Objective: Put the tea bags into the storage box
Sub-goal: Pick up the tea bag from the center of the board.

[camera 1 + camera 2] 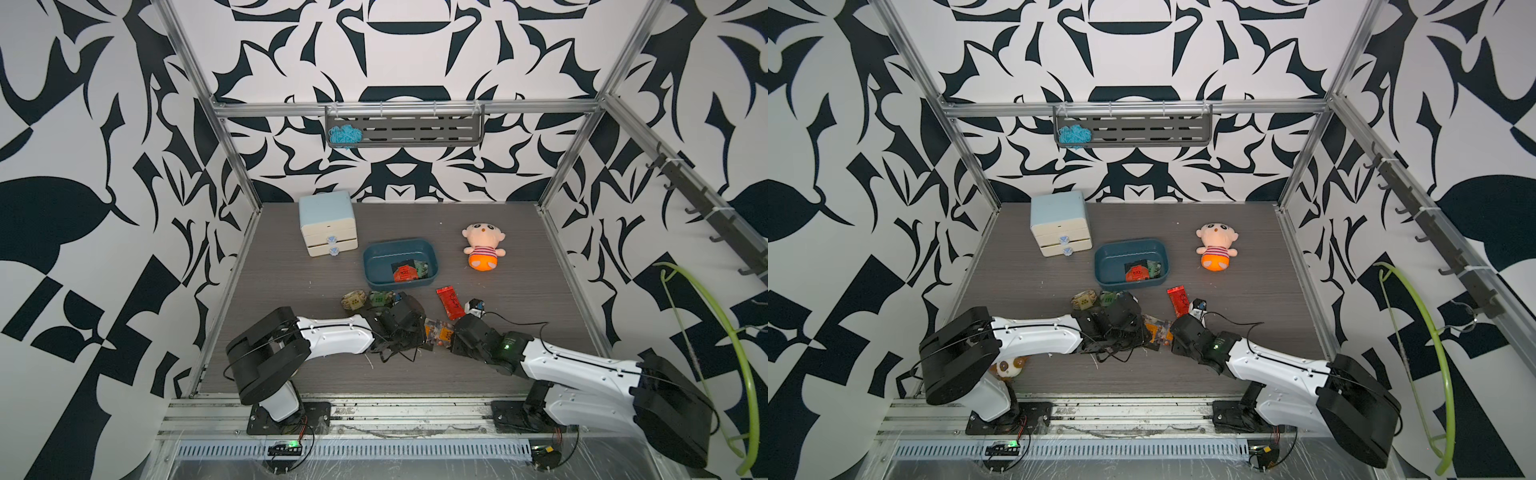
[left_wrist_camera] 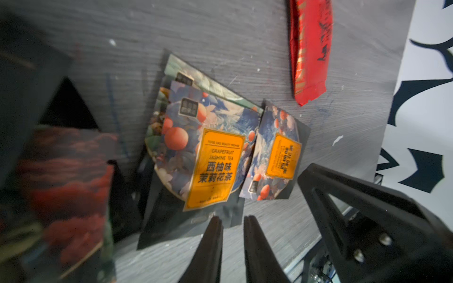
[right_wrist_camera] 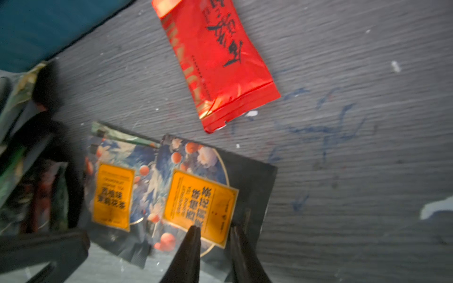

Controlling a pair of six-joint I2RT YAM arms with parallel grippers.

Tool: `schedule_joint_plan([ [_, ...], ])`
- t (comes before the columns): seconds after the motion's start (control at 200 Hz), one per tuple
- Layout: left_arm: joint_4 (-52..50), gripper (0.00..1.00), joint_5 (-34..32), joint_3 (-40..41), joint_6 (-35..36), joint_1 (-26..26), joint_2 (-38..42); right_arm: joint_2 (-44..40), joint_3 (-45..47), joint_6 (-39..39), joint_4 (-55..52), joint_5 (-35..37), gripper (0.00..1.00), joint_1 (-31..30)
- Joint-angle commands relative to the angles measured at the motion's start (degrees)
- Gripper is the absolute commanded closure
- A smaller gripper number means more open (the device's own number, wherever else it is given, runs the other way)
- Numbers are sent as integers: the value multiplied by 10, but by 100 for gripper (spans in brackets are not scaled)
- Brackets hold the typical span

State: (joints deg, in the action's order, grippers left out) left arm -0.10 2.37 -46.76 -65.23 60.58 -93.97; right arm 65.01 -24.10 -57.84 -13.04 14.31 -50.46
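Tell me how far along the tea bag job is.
Done: a few tea bags lie in the storage box. In hand: nothing visibly gripped; the left gripper and right gripper hover, jaws slightly apart, at two orange-label sachets. Left: those, the red sachet, the beige-label sachet and the green-label sachet.

White walls [image 1: 104,124] printed with bold black abstract shapes enclose a grey wood-grain tabletop [image 1: 291,270] on three sides, framed by aluminium bars [image 1: 270,110] that rise from its far corners. A dark slotted rack [image 1: 415,129] hangs from the crossbar above the far edge, and a dark hook rail [image 1: 711,217] runs along the wall at the right edge. The light is soft and even.
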Motion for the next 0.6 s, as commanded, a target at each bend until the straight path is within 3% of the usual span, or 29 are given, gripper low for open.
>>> schedule_joint_plan([
  [0.0, 12, 78, -4, -23, -5, 2, -21, 17, -34, 17, -19, 45, 75, -1],
  [0.275, 5, 75, -22, -49, 9, 2, -52, 64, -38, 39, -8, 46, 79, 4],
  [0.595, -10, 62, -45, -65, 14, 2, -72, 105, -38, 35, 1, 26, 86, 5],
])
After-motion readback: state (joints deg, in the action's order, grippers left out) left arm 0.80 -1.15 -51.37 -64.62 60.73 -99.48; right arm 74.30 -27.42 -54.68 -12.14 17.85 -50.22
